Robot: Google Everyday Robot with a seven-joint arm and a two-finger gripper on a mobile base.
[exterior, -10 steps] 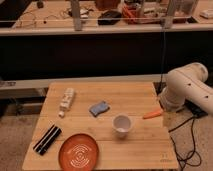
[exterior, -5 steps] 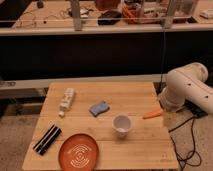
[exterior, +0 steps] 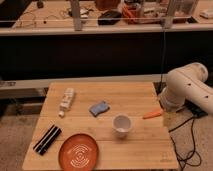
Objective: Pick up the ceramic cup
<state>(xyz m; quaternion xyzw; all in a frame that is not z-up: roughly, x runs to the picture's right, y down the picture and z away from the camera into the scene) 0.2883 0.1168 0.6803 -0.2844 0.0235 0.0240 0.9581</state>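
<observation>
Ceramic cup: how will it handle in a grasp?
Likely rigid and light: the cup is small beside the plate. Wide rim over narrow base, so a side nudge may tip it. The gripper hangs by the table's right edge.

cam: one | elevated, tilted down at table (exterior: 142, 95) | mid-distance | jaws beside table's frame-right edge

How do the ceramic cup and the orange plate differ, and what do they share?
The ceramic cup is plain white; the orange plate bears pale rings. The cup is small and deep, the plate wide and flat. Both are round and rest on the table. The gripper hangs at the table's right edge.
</observation>
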